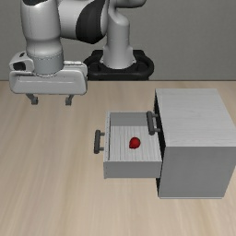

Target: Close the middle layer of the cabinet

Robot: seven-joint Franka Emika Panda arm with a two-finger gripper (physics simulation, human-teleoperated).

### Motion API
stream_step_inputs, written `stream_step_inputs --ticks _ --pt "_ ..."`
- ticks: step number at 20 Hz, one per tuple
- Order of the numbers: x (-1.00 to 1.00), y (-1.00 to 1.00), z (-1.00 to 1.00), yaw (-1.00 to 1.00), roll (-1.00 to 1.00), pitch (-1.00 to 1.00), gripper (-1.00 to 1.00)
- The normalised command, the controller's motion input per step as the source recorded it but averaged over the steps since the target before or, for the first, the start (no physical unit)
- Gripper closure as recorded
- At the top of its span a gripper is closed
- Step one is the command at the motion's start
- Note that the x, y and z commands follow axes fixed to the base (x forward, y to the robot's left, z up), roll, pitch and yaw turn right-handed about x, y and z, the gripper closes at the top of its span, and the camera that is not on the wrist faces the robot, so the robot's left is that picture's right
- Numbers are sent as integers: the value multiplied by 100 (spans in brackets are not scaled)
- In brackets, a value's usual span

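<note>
A small red object (135,143), rounded and glossy, lies on the pale floor of the open drawer (120,155), nearer its inner end than its handle and touching none of its walls. The desk (46,180) is a light wooden surface with fine grain lines running across it. Behind the desk's far edge stands a plain grey wall (198,37).

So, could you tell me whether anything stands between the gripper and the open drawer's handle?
Nothing visible does: the gripper hangs up and left of the handle in the exterior view; the red object lies inside the drawer.
</note>
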Motion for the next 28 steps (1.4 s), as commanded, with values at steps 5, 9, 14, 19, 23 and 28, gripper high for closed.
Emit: stream_step_inputs --ticks 5,9,14,19,23,28 --pt "0 0 0 0 36 0 -100" --pt "0 0 0 0 45 0 -100" --pt "0 0 0 0 49 0 -100" --pt "0 0 0 0 45 0 -100" --pt "0 0 0 0 45 0 -100" --pt "0 0 0 0 45 0 -100"
